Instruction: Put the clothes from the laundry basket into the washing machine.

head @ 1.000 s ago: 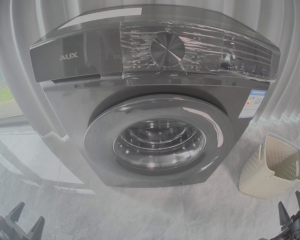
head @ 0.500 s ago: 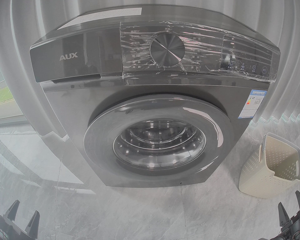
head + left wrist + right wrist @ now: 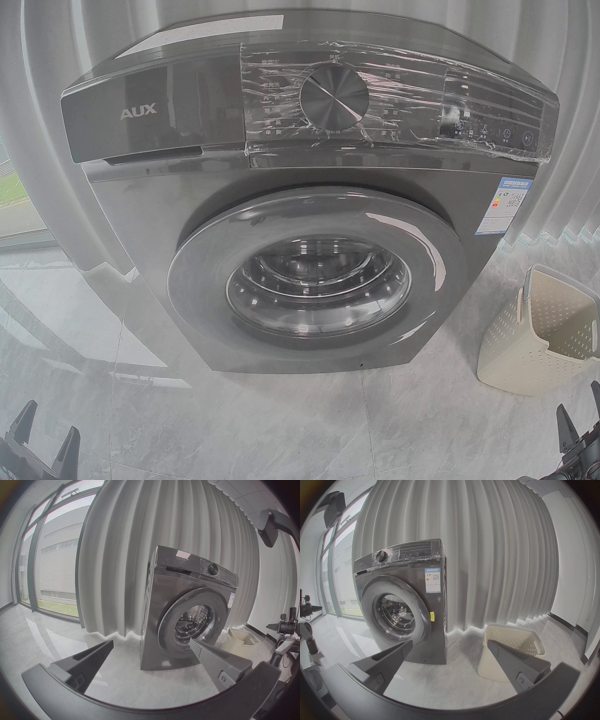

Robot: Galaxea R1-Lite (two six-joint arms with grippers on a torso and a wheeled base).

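A grey front-loading washing machine (image 3: 156, 206) stands before me. Its round glass door (image 3: 319, 284) is closed, and the steel drum shows through it. The cream perforated laundry basket (image 3: 500, 350) sits on the floor to the machine's right, and the part of its inside that I see shows bare walls (image 3: 515, 637). My left gripper (image 3: 50, 422) hangs low at the left, open and holding nothing, well short of the machine (image 3: 151, 641). My right gripper (image 3: 578, 400) is low at the right, just in front of the basket, open and holding nothing (image 3: 449, 642).
Pleated white curtains (image 3: 575, 156) hang behind and beside the machine. A tall window (image 3: 56, 561) is off to the left. Glossy grey tile floor (image 3: 281, 419) lies open between me and the machine. Plastic film covers the control panel (image 3: 400, 100).
My left gripper has shifted slightly to the left. The right gripper, machine and basket have kept their places.
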